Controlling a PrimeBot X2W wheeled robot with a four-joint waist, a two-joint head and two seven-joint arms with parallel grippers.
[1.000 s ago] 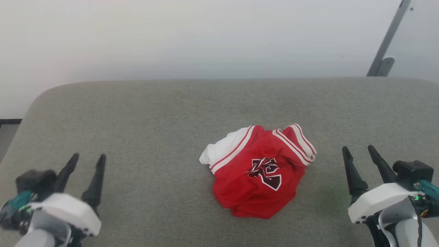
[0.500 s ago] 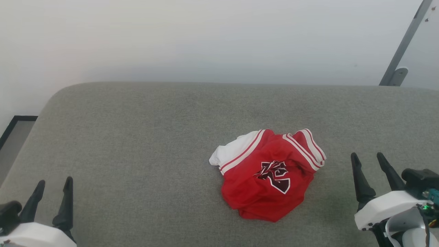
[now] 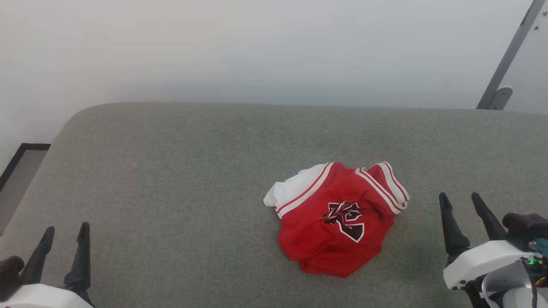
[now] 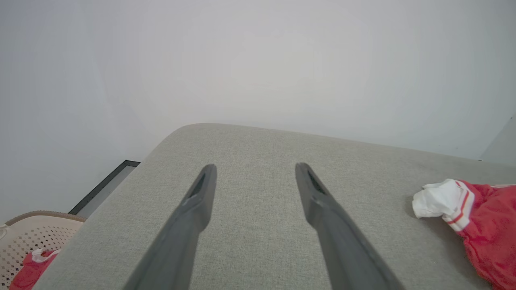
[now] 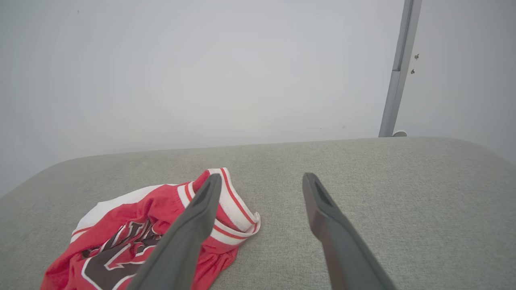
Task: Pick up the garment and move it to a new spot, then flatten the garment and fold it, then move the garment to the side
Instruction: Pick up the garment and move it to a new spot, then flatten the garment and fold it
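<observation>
On grey cushion [image 3: 171, 171]: garment [image 3: 338, 222] lies crumpled, right of centre, chest lettering up, white sleeve poking out on its left.
Left gripper [image 3: 68, 227]: fingers spread apart, nothing held, well apart from the garment.
Right gripper [image 3: 459, 196]: fingers spread apart, nothing held, near the garment's striped trim, not touching.
Risk, thin pinch: you likely catch one layer only, and the rest drags and bunches tighter.
Risk, deep pinch: dive too low and your tips probably snag the cushion weave along with the cloth.
Risk, long left reach: your left arm has far to cross, so the arms may crowd each other over the garment.
Risk, new spot: carry too far left and it could slide off the rounded corner toward the basket [image 4: 24, 237].
</observation>
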